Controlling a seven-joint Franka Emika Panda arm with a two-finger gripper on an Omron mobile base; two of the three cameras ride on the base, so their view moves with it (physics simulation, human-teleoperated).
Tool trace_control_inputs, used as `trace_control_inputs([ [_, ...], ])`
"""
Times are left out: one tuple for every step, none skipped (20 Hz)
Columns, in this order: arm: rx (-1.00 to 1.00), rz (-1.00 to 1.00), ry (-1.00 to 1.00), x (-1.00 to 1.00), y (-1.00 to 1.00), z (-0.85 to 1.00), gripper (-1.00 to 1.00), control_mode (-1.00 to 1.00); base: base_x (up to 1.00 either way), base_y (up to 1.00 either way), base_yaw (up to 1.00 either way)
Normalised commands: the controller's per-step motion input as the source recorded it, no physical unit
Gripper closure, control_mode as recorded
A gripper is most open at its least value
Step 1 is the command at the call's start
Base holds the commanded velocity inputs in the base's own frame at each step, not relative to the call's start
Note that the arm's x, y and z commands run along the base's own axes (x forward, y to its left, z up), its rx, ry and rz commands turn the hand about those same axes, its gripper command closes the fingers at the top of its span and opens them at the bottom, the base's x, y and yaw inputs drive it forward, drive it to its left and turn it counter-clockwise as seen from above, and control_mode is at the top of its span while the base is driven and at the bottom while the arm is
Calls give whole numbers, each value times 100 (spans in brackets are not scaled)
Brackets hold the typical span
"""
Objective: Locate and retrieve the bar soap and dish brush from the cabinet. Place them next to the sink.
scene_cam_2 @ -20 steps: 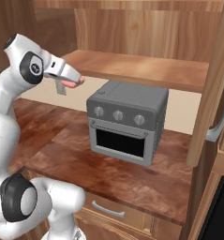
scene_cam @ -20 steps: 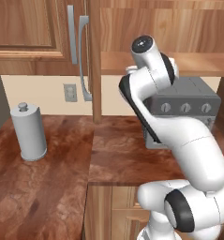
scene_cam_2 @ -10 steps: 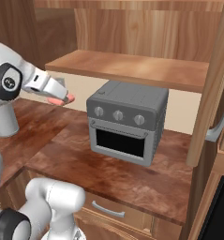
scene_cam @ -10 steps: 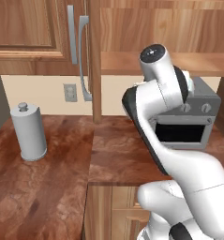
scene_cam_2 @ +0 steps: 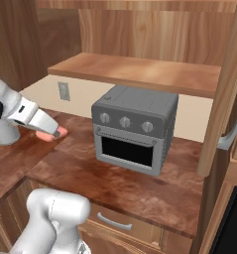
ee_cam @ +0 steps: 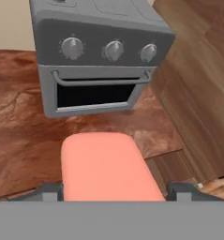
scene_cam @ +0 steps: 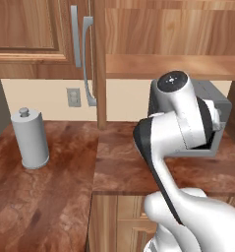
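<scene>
The gripper holds the soap across its width, jaws wide on the flat sides, its long axis running out ahead toward the toaster oven. In the right base view the soap hangs over the counter, left of the oven; the sink lies somewhere beyond these views.

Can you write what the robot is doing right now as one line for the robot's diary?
gripper: shut on bar soap | place: above the counter, left of the toaster oven | cabinet: open, shelf bare | dish brush: not retrieved
</scene>
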Motion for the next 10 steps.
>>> trace_control_inputs([
  [0,0,11,-59,0,-36,100,-100,0,0,0],
  [0,0,12,-54,0,-36,100,-100,0,0,0],
  [0,0,13,-51,0,-36,100,-100,0,0,0],
  [0,0,14,-47,0,-34,100,-100,0,0,0],
  [0,0,14,-45,0,-34,100,-100,0,0,0],
  [0,0,16,-41,0,-33,100,-100,0,0,0],
  [0,0,16,-41,0,-32,100,-100,0,0,0],
  [0,0,18,-38,0,-32,100,-100,0,0,0],
  [0,0,20,-26,0,-32,100,-100,0,0,0],
  [0,3,21,-1,0,-24,100,-100,0,0,0],
])
